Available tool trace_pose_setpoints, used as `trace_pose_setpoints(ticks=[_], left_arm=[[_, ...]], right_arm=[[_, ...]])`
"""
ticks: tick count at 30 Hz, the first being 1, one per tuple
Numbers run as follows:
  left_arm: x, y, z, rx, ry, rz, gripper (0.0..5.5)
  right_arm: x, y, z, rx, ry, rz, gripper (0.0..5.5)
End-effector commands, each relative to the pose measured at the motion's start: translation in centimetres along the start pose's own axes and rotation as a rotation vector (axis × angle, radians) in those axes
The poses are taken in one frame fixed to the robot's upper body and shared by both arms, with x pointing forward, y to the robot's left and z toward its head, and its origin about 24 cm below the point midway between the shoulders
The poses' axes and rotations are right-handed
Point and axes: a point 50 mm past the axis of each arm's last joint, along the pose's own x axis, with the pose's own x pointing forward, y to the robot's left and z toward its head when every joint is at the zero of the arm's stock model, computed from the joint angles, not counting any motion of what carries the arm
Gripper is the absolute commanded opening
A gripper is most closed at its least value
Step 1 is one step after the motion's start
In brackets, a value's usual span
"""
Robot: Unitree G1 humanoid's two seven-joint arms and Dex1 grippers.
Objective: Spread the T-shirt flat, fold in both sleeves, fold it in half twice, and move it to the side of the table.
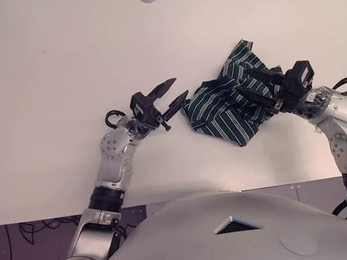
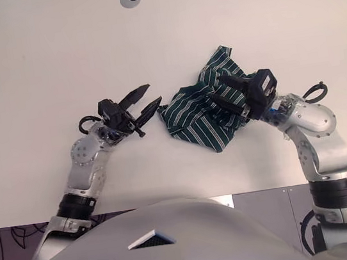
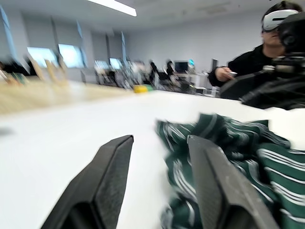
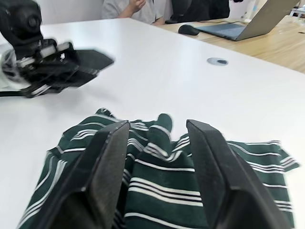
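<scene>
One crumpled green-striped T-shirt [image 1: 226,111] lies on the white table [image 1: 56,75]. Two grippers flank it, both partly open and empty: left gripper [image 1: 179,88] at its 9 o'clock, right gripper [image 1: 243,80] over its 3 o'clock side.

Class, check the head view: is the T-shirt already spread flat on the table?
No, the T-shirt lies bunched in a crumpled heap on the table.
</scene>
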Motion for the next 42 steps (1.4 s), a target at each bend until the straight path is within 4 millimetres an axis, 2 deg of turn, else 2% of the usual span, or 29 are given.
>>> trace_pose_setpoints(ticks=[1,6,10,18,22,36,42], left_arm=[[0.5,0.5,0.0,-0.176,0.164,-0.019,2.07],[2.5,0.7,1.2,-0.3,0.247,-0.056,2.07],[3.7,1.0,1.7,-0.312,0.295,-0.053,2.07],[4.1,1.7,0.1,-0.281,0.427,0.015,2.07],[3.9,1.3,-0.6,-0.273,0.471,0.012,2.07],[3.7,-0.3,0.2,-0.353,0.458,-0.067,0.07],[3.7,-0.5,0.3,-0.352,0.454,-0.071,0.01]], right_arm=[[-0.1,-1.0,1.4,-0.016,-0.114,-0.055,2.19],[-0.4,-1.7,2.5,-0.041,-0.169,-0.097,2.19],[-0.2,-1.8,2.7,-0.044,-0.183,-0.101,2.19],[0.0,-2.0,2.7,-0.043,-0.191,-0.109,2.19],[-0.1,-2.0,2.7,-0.043,-0.193,-0.109,2.19],[0.1,-2.0,2.9,-0.034,-0.189,-0.115,2.23],[0.1,-2.1,2.9,-0.034,-0.185,-0.12,2.23]])
